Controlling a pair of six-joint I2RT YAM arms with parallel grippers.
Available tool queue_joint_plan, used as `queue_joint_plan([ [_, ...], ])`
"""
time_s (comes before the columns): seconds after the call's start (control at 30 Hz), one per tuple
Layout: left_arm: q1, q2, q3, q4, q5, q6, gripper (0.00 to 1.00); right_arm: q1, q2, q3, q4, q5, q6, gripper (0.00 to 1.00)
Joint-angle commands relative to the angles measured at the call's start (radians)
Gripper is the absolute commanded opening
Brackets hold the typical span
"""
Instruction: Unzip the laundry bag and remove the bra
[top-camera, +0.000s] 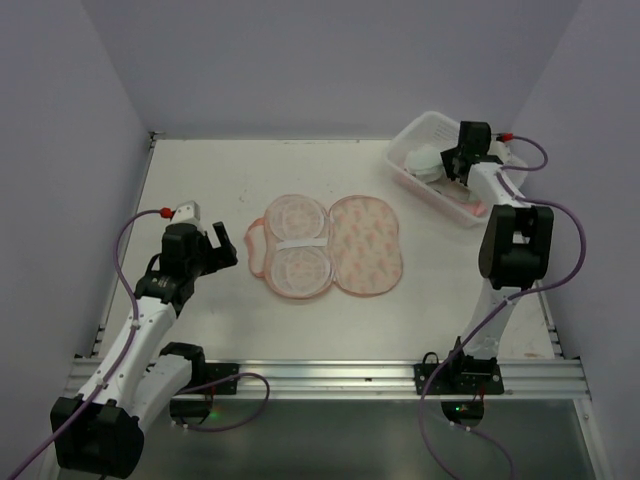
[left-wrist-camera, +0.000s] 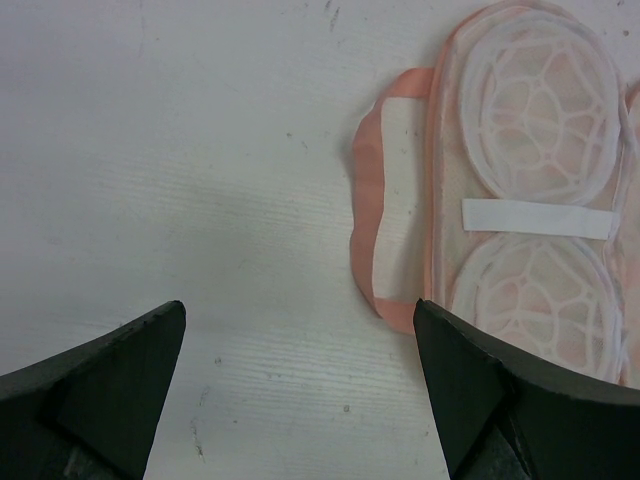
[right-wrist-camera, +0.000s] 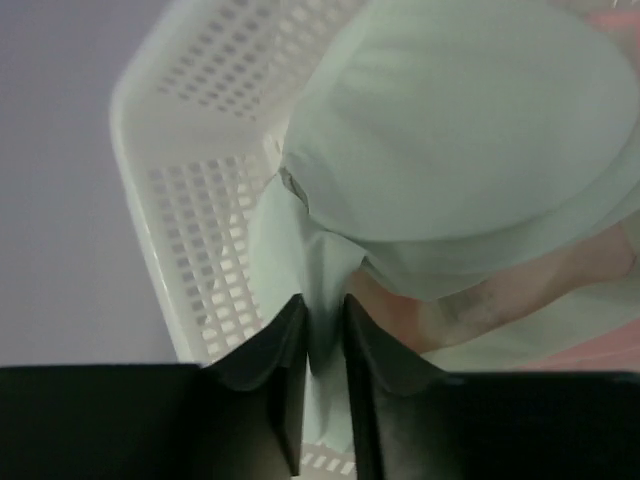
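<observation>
The laundry bag (top-camera: 330, 245) lies open and flat at the table's middle, its pale mesh-cupped lining half on the left and its orange-patterned half on the right. It also shows in the left wrist view (left-wrist-camera: 520, 190), with its pink loop (left-wrist-camera: 385, 215) on the table. My left gripper (top-camera: 222, 252) is open and empty, just left of the loop. My right gripper (top-camera: 452, 160) is over the white basket (top-camera: 420, 135), shut on a fold of the mint-green bra (right-wrist-camera: 450, 130). The bra (top-camera: 428, 160) hangs inside the basket (right-wrist-camera: 190, 200).
The basket stands at the table's far right corner, near the side wall. The right arm reaches up along the table's right edge. Purple walls close in the table on three sides.
</observation>
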Motion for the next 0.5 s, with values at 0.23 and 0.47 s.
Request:
queue_joint_plan([
  [0.23,0.006,0.001,-0.006,0.033,0.003,0.016,1.00,0.014,-0.181,-0.109,-0.067,-0.205,-0.201,0.93],
  [0.47,0.006,-0.002,-0.009,0.044,0.035,0.019,1.00,0.027,-0.384,-0.083,-0.235,-0.220,-0.405,0.99],
])
